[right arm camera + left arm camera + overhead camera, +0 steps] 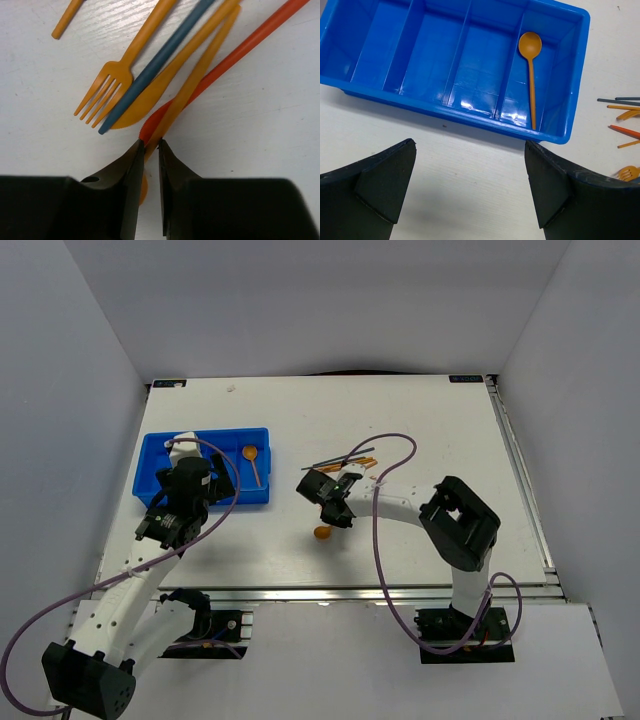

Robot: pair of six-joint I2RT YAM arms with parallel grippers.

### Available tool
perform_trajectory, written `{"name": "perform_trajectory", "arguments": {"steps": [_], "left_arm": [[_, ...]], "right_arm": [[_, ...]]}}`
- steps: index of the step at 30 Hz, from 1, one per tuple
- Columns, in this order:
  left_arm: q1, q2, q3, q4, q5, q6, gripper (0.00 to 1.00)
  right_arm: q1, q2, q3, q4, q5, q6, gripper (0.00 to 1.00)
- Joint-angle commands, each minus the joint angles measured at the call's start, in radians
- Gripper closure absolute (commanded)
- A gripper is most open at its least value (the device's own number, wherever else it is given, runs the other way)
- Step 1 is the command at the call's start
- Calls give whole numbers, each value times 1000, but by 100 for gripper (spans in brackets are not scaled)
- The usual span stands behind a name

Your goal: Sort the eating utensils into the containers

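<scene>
Pinching the orange spoon [200,71] by its handle in the right jaws to free it from the twelve-o'clock pile [350,455]; holding left jaws spread beside the blue tray [430,60].

We see the bright blue tray [435,55] near the table's left edge, ridged into long compartments. An orange spoon [530,75] lies flat in its rightmost one, bowl toward the far edge. Near the table's middle lie an orange fork [107,90], a grey-blue stick [160,65], an orange knife [142,107], a red stick [240,50] and a second orange spoon [322,533] crossing it.
</scene>
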Motion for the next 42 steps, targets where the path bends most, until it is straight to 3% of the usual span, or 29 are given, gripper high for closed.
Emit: {"name": "perform_trajectory", "arguments": {"steps": [1, 7, 17, 26, 41, 42], "left_arm": [[-5, -11, 2, 21, 22, 8, 2], [-5, -11, 0, 24, 30, 8, 2], [-5, -16, 0, 21, 30, 8, 2], [-5, -8, 0, 19, 28, 8, 2], [-5, -5, 2, 18, 24, 8, 2], [-5, -5, 2, 16, 19, 8, 2]], "right_arm": [[4, 23, 33, -31, 31, 65, 78], [7, 31, 29, -34, 26, 80, 80], [5, 24, -10, -31, 9, 99, 72], [5, -17, -34, -39, 35, 134, 95], [23, -229, -68, -45, 90, 111, 95], [25, -238, -79, -28, 83, 99, 100]]}}
